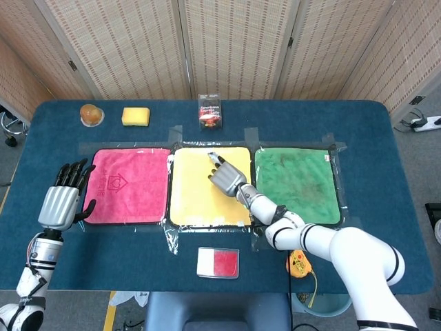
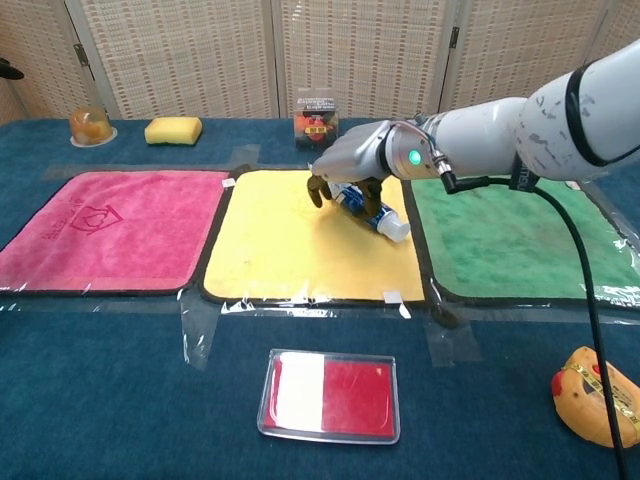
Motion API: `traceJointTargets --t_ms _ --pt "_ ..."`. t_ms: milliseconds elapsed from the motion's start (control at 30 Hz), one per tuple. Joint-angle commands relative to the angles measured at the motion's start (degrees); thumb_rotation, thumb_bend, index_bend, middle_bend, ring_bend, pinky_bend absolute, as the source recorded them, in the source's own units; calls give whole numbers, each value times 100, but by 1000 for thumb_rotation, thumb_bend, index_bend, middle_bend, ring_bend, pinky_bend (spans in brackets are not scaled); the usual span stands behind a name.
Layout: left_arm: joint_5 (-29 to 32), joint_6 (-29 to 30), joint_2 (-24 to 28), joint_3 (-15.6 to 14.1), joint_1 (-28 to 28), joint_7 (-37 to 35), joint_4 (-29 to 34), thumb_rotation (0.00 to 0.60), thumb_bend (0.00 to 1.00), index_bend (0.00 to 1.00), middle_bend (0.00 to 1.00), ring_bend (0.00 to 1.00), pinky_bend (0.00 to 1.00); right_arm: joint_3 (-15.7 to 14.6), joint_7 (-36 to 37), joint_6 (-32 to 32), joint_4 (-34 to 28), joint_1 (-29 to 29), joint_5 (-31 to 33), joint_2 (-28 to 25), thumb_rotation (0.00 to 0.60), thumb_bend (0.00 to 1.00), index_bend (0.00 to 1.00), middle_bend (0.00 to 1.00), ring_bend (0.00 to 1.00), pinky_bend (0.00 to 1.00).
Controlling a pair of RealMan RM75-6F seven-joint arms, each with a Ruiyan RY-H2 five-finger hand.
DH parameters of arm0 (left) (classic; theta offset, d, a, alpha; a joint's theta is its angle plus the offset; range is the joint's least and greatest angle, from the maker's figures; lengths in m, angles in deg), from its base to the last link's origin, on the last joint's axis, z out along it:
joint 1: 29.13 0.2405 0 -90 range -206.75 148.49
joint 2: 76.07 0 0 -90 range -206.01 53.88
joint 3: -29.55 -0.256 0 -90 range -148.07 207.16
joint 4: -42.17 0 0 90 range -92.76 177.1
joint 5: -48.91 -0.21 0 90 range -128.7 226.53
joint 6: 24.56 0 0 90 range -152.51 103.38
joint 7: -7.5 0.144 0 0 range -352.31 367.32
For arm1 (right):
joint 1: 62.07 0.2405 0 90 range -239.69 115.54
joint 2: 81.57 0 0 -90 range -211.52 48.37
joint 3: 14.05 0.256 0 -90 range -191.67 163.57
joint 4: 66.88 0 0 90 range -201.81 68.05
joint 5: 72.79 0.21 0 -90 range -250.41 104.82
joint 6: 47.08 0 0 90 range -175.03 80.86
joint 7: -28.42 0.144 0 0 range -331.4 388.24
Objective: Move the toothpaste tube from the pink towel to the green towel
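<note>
We see the right hand and its arm lying over the yellow towel's far right part, with the tube beneath, blocking that stretch. The green towel lies bare, as does the pink towel. A small box stands behind the yellow towel, a red-and-white case in front, and a yellow toy at the near right.
</note>
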Motion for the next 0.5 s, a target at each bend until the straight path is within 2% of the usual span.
traceJointTargets --t_ms 33,200,333,500 --pt "-27 7 -9 8 -11 14 15 600 428 118 51 25 9 -106 -34 85 -239 -87 77 -196 600 511 244 276 146 61" --pt "-65 3 -22 36 -46 63 65 600 428 115 51 25 9 -294 39 419 -1080 -379 -3 -855 600 512 255 291 153 61" --pt "-79 -32 -47 39 -75 104 88 600 428 114 51 24 9 -564 66 626 -1745 -656 -111 -1440 600 511 255 293 155 61" --pt "-83 -60 -68 45 -99 151 101 600 428 111 51 24 9 -820 91 891 -2209 -965 -132 -1934 600 510 255 294 156 61"
